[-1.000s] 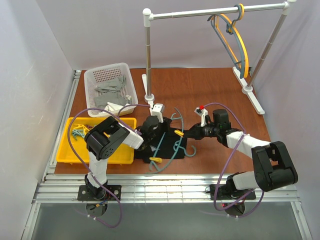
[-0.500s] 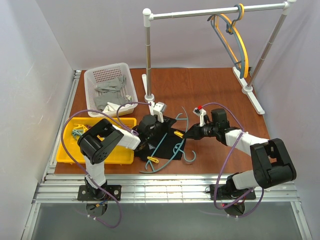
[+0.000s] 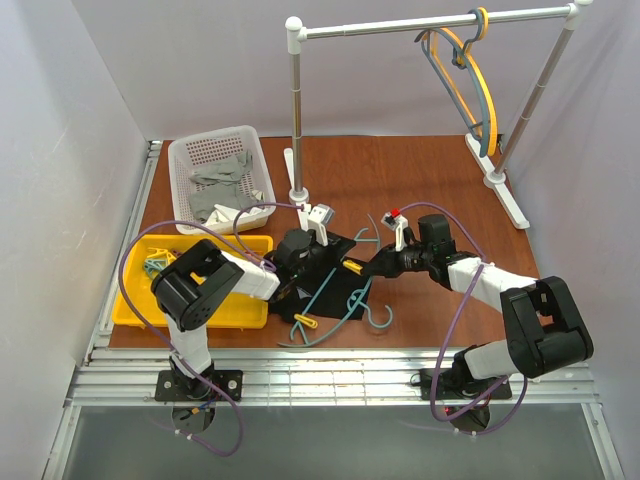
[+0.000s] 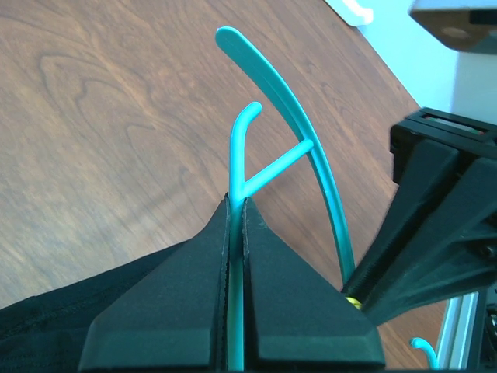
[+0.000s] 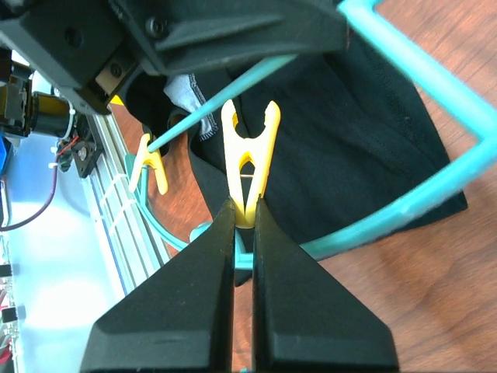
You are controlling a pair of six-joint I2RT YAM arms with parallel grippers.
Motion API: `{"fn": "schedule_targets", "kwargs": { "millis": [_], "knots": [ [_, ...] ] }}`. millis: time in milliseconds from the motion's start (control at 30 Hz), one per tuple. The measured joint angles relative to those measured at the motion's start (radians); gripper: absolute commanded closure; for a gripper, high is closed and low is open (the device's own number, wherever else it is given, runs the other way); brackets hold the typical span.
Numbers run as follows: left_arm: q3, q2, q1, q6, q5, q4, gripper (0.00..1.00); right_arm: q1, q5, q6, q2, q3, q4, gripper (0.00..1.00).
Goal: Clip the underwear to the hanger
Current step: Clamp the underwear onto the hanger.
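The teal hanger (image 3: 322, 290) lies tilted across the black underwear (image 3: 345, 300) on the table in front of the arms. My left gripper (image 3: 315, 258) is shut on a thin bar of the hanger (image 4: 276, 165), with the black fabric under its fingers. My right gripper (image 3: 366, 268) is shut on the tail of a yellow clip (image 3: 352, 266) that sits on the hanger's rim over the underwear (image 5: 349, 140). This clip (image 5: 248, 163) and the hanger (image 5: 411, 62) also show in the right wrist view. A second yellow clip (image 3: 307, 321) sits at the hanger's near end.
A white basket (image 3: 190, 150) with grey cloths stands at the back left. A yellow tray (image 3: 135, 300) lies left of the left arm. A rail stand (image 3: 296, 120) behind the work area carries a yellow hanger (image 3: 462, 95) and a grey-blue one.
The hanger has turned and slid a little toward the near left with the underwear. The left arm's elbow has drawn back to the left. The right gripper has moved slightly up-left with the clip.
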Motion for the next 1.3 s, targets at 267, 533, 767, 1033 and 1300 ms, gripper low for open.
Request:
{"fn": "schedule_targets", "kwargs": {
  "millis": [267, 533, 767, 1033, 1300],
  "knots": [
    [-0.013, -0.026, -0.021, 0.0, 0.004, 0.008, 1.0, 0.0, -0.019, 0.041, 0.007, 0.0, 0.072, 0.99],
    [-0.013, -0.028, -0.02, 0.0, 0.0, 0.024, 1.0, 0.0, -0.026, 0.087, 0.02, -0.003, 0.125, 0.99],
    [-0.028, -0.032, -0.029, -0.005, -0.001, 0.038, 1.0, 0.011, -0.032, 0.14, 0.055, -0.012, 0.203, 0.99],
    [-0.065, -0.063, -0.031, -0.004, -0.026, 0.06, 1.0, 0.043, -0.026, 0.195, 0.067, -0.014, 0.253, 0.99],
    [-0.066, -0.106, -0.048, -0.018, -0.023, 0.058, 0.62, 0.07, -0.007, 0.211, 0.064, -0.025, 0.317, 0.99]
  ]
}}
